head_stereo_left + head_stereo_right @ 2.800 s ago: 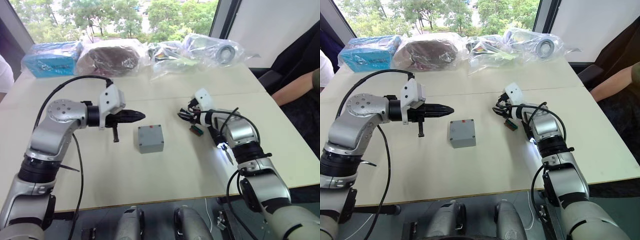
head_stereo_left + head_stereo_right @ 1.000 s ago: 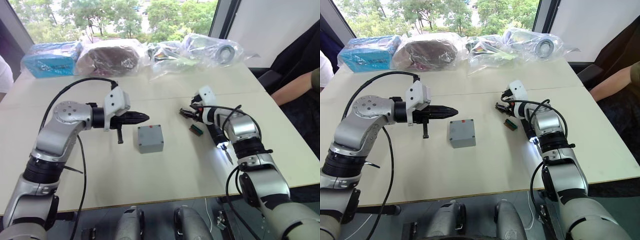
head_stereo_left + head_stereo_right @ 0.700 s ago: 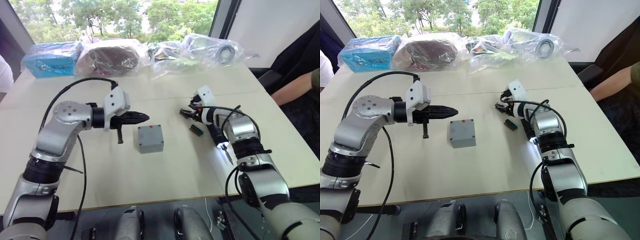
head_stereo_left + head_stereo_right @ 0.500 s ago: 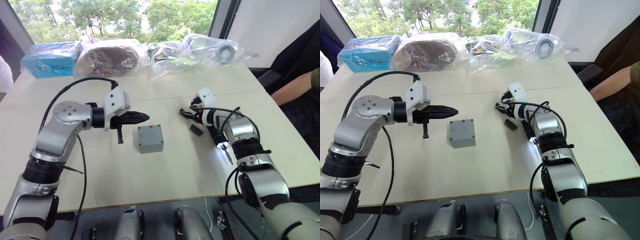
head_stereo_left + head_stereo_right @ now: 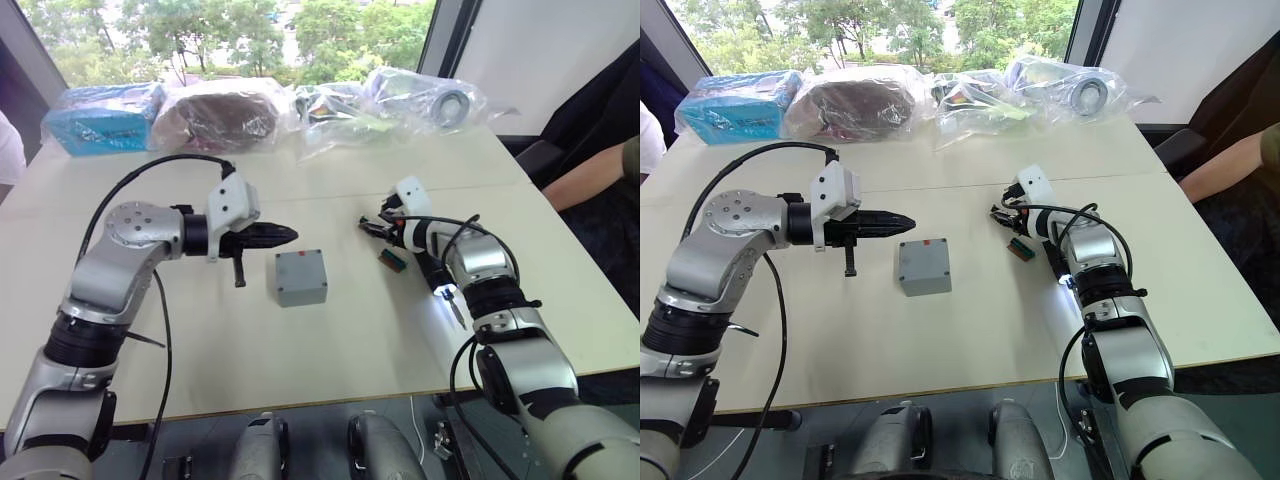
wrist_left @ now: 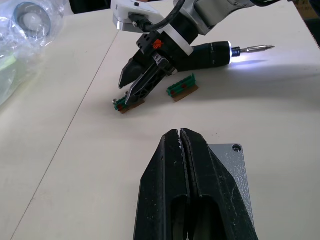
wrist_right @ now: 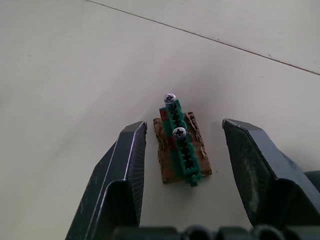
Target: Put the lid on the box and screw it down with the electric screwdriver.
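Grey and speckled, your box (image 5: 301,277) sits mid-table (image 5: 330,350) with its lid (image 6: 235,165) on and bare matte surface all round. Left fingers (image 6: 182,165) are pressed together just beside it; right fingers (image 7: 131,150) spread wide, straddling a green screw strip (image 7: 181,147), the electric screwdriver (image 6: 220,52) alongside.

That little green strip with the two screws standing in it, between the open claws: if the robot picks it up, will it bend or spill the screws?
The green strip looks like stiff moulded plastic on a brown backing, so it probably won't bend. It seems small and light, so it may skid if the right tool nudges it. Its two screws stand upright in slots; tilting could shake them loose.
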`<control>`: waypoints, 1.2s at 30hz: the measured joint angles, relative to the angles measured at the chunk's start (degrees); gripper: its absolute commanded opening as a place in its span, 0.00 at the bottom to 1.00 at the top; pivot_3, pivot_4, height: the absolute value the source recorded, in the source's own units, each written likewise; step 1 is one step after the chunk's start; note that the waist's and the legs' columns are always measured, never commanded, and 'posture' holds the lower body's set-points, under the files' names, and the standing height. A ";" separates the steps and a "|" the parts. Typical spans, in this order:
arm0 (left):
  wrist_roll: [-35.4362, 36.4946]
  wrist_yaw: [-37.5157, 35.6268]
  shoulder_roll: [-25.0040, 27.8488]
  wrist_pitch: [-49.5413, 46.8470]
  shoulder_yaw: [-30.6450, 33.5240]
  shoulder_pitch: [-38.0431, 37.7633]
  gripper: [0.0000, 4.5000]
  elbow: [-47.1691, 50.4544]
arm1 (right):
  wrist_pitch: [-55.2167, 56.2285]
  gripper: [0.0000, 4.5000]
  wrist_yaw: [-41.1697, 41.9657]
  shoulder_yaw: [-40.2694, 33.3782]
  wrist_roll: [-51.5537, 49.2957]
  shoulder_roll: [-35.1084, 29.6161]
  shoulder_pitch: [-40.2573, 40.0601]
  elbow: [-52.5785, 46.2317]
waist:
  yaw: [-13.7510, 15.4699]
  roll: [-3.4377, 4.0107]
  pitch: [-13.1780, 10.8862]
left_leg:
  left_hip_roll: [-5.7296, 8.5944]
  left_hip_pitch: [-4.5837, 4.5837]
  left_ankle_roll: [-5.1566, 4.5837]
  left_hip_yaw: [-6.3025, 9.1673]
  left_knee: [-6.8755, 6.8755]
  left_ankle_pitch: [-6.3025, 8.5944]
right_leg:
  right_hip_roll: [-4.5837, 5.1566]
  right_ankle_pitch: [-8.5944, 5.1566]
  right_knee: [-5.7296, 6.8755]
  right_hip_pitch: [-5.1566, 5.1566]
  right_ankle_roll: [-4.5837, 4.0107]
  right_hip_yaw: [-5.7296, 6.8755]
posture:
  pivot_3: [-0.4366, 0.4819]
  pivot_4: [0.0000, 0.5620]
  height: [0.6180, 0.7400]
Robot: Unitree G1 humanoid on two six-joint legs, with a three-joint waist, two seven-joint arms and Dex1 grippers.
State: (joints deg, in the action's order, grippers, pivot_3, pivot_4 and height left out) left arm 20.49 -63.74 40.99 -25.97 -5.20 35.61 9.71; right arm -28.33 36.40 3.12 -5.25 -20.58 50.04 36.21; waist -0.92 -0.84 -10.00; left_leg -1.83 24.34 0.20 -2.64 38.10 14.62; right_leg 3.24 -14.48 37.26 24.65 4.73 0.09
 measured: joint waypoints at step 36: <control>0.02 0.55 3.90 -0.01 0.50 -6.02 0.00 0.50 | -32.88 0.01 5.49 8.59 -14.98 -0.51 -5.13 -49.61 | 0.27 0.01 0.00 | 0.00 0.01 -0.01 0.01 0.01 0.00 | 0.03 0.00 0.01 0.02 0.00 0.02 | 0.48 0.27 1.00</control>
State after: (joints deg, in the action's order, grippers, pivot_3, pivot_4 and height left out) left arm 20.51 -63.20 44.89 -25.99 -4.70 29.60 10.22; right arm -61.21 41.89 11.71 -20.23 -21.09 44.91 -13.40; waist -0.65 -0.82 -10.00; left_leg -1.83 24.36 0.20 -2.63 38.11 14.62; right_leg 3.27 -14.48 37.27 24.67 4.73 0.11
